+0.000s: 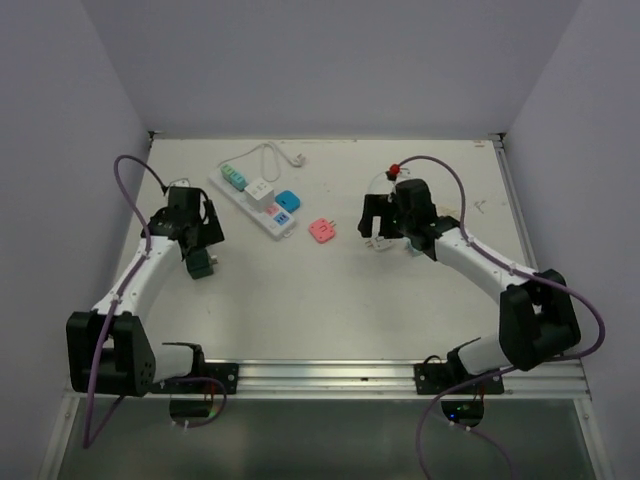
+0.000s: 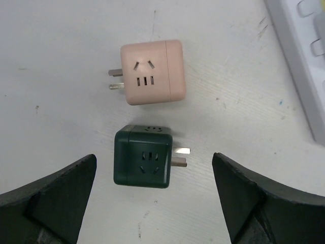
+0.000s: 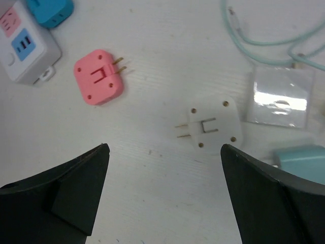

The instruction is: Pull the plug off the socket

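while the left gripper (image 2: pixel 153 157) and right gripper (image 3: pixel 163 147) both gape empty, the power strip (image 1: pixel 255 207) lies far left on the bench (image 1: pixel 400 320).
we judge the white cube plug (image 1: pixel 260 190) sitting on it light, rigid, slick: pinch its flat sides and pin the strip down.

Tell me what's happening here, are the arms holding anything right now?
Both arms hover over the table with jaws open, holding nothing. The left gripper straddles a dark green cube adapter lying loose beside a peach cube adapter. The right gripper hangs near a white flat plug and a pink flat plug, both unplugged. The long white power strip lies by the left arm.
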Motion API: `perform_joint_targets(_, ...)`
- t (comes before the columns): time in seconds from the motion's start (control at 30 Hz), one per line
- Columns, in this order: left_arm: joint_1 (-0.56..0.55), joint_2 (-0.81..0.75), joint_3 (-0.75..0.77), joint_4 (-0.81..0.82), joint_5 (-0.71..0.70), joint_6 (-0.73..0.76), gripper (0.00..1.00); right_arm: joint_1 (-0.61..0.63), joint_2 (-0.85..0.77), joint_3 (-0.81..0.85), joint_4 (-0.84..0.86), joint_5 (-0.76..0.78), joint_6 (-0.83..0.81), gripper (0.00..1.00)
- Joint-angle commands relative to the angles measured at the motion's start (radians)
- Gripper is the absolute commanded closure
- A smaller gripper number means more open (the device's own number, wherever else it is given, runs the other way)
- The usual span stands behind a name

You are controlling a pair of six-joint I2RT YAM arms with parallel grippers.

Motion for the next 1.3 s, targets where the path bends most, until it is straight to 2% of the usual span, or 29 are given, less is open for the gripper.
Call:
perform_joint_targets(0.0, 0.006, -0.129, 0.001, 0.044, -0.008, -0.043, 0.00, 0.107, 0.076, 0.119, 0.049, -0.010, -0.137, 0.04)
perform_joint_targets(0.13, 0.006, -0.411, -0.174, 0.222, -0.029, -0.043, 0.00, 0.250, 0.246, 0.282, 0.033, 0.007, -0.225, 0.01)
perform_joint_targets(0.27, 0.005, -0.541, -0.246, 0.279, -0.098, -0.033, 0.00, 0.330, 0.406, 0.446, 0.001, 0.016, -0.295, 0.01)
perform_joint_targets(0.47, 0.005, -0.512, -0.228, 0.285, -0.111, -0.060, 0.00, 0.409, 0.687, 0.750, -0.109, 0.051, -0.402, 0.01)
perform_joint_targets(0.63, 0.005, -0.490, -0.228, 0.285, -0.083, -0.060, 0.00, 0.432, 0.836, 0.935, -0.175, 0.080, -0.423, 0.01)
perform_joint_targets(0.8, 0.005, -0.481, -0.226, 0.291, -0.054, -0.062, 0.00, 0.442, 0.911, 0.994, -0.189, 0.158, -0.430, 0.01)
perform_joint_targets(1.07, 0.006, -0.455, -0.217, 0.291, -0.036, -0.060, 0.00, 0.442, 0.996, 1.081, -0.223, 0.114, -0.417, 0.01)
perform_joint_targets(1.2, 0.006, -0.447, -0.216, 0.293, -0.045, -0.057, 0.00, 0.445, 0.993, 1.059, -0.203, 0.091, -0.400, 0.13)
perform_joint_targets(1.23, 0.006, -0.446, -0.216, 0.293, -0.043, -0.057, 0.01, 0.445, 0.982, 1.031, -0.186, 0.091, -0.394, 0.26)
perform_joint_targets(1.27, 0.006, -0.444, -0.214, 0.293, -0.042, -0.057, 0.00, 0.445, 0.965, 1.014, -0.178, 0.089, -0.392, 0.34)
